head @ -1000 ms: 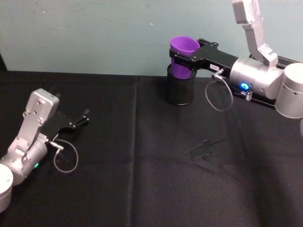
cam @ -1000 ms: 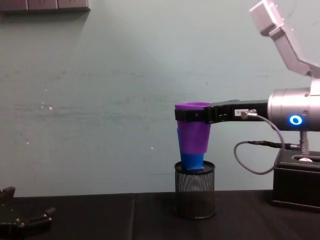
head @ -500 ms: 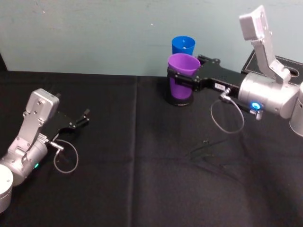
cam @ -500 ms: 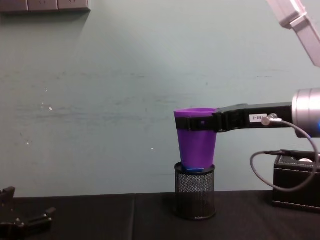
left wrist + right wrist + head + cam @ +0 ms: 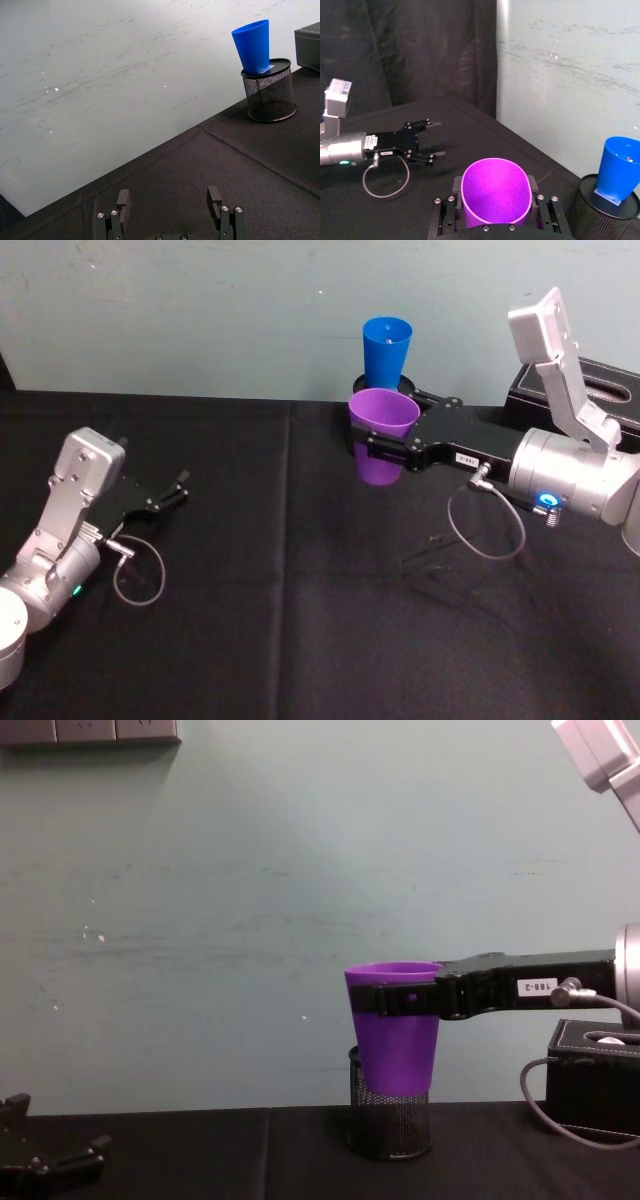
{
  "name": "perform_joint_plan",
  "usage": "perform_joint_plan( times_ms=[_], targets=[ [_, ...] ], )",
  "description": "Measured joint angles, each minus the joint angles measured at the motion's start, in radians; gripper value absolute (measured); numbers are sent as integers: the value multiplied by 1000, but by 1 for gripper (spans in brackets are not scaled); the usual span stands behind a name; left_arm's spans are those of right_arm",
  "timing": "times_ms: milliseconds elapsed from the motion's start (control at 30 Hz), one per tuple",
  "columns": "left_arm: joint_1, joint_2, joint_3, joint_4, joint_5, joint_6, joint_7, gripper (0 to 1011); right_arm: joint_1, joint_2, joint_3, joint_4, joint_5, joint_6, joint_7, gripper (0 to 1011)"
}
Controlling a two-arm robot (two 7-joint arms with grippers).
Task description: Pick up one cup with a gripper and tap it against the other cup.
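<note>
The purple cup (image 5: 383, 416) hangs upright in the air, with my right gripper (image 5: 372, 448) shut around it just below the rim. It is a little nearer to me than the blue cup (image 5: 386, 346) and apart from it. The blue cup stands on a black mesh cylinder (image 5: 270, 95). In the chest view the purple cup (image 5: 395, 1045) covers the blue one. The right wrist view looks down into the purple cup (image 5: 495, 192), with the blue cup (image 5: 619, 167) off to one side. My left gripper (image 5: 170, 495) is held open above the table at the left, and nothing is between its fingers (image 5: 122, 200).
A black box (image 5: 580, 380) sits at the back right, behind the right arm. The table (image 5: 300, 620) has a black cloth, with a small dark scrap (image 5: 432, 540) in the middle right. A pale wall stands close behind the mesh cylinder (image 5: 388, 1128).
My right gripper has drawn the purple cup away from the blue cup, toward me and lower. The blue cup stayed on the mesh cylinder. The left arm has not moved.
</note>
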Motion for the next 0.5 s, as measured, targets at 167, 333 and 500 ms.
perform_joint_plan(
  times_ms=[167,333,500],
  targets=[
    [0,0,0,0,0,0,0,1005,-8,17,-12,-18,10,-8,2,724],
    [0,0,0,0,0,0,0,1005,-14,30,-25,-36,23,-13,3,726],
    [0,0,0,0,0,0,0,1005,-15,35,-38,-32,28,-16,-2,726]
  ],
)
